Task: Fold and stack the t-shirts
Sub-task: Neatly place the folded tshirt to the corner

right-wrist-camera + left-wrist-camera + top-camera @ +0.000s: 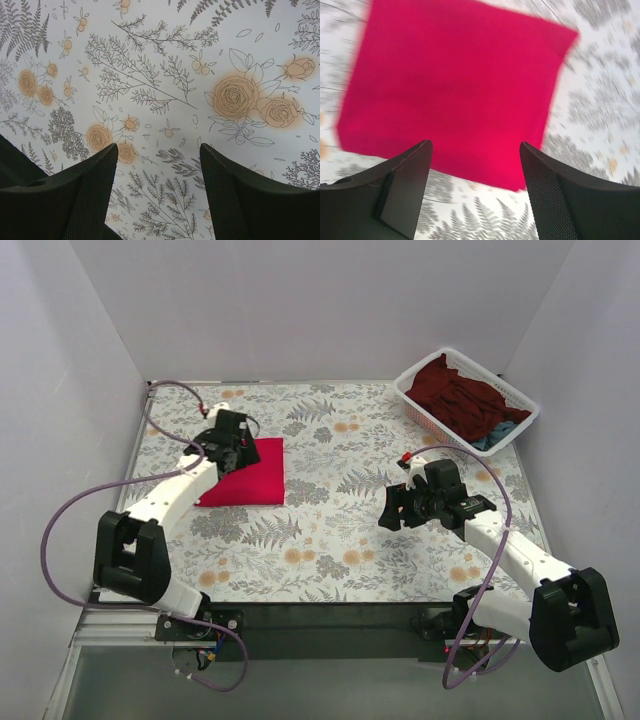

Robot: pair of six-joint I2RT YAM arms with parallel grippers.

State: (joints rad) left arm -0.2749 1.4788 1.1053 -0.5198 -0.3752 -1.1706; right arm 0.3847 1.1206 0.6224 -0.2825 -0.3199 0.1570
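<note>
A bright crimson-red t-shirt point(250, 476) lies folded into a flat rectangle on the left of the table; it fills the left wrist view point(455, 85). My left gripper point(232, 445) hovers over its left edge, open and empty point(475, 150). My right gripper point(400, 508) is open and empty over bare flowered tablecloth at the right middle point(157, 150). A dark maroon t-shirt point(455, 392) and a teal-blue one point(497, 433) lie crumpled in the white mesh basket point(418, 406).
The basket stands at the back right corner. The flowered tablecloth point(340, 540) covers the table, with grey walls on three sides. Purple cables loop from both arms.
</note>
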